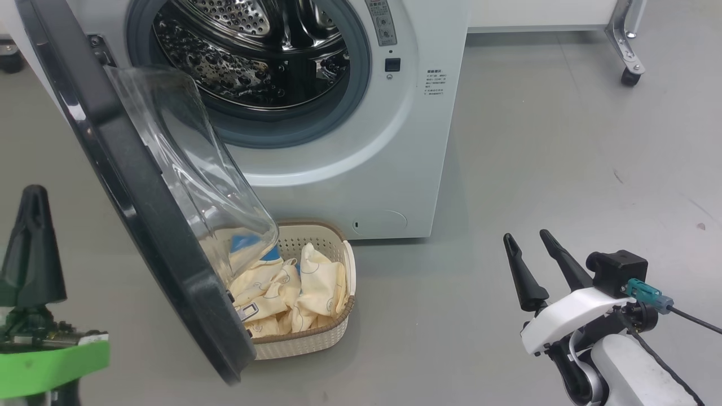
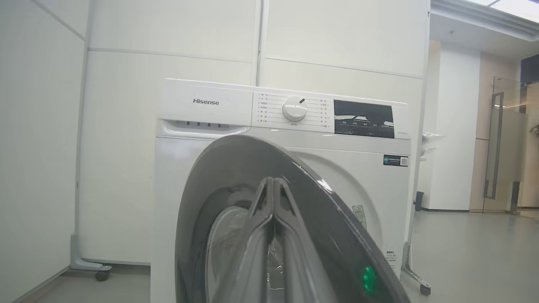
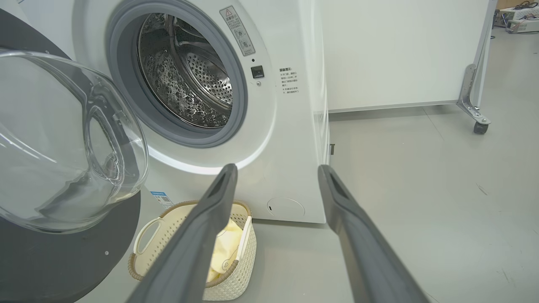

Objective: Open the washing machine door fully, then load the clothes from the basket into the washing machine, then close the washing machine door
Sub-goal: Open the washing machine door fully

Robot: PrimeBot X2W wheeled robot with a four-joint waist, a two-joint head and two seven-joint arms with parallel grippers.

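Observation:
The white washing machine (image 1: 361,169) stands at the top of the head view with its steel drum (image 3: 185,84) exposed. The washing machine door (image 1: 141,214) hangs swung out to the left, its clear glass bowl over the basket (image 1: 304,344). The clothes (image 1: 304,287), pale yellow with blue bands, lie heaped in that cream basket (image 3: 240,269) on the floor before the machine. My left gripper (image 1: 34,194) is shut on nothing, left of the door and apart from it; the left gripper (image 2: 273,182) points at the door's black outer face (image 2: 236,168). My right gripper (image 1: 526,237) stands open and empty to the basket's right; the right gripper (image 3: 278,168) aims at the machine's lower front.
A white panel on a metal foot with a castor (image 1: 630,76) stands behind the machine at the right. Bare grey floor (image 1: 564,169) stretches to the right of the machine. Another castor (image 2: 101,273) sits by the wall on the machine's left.

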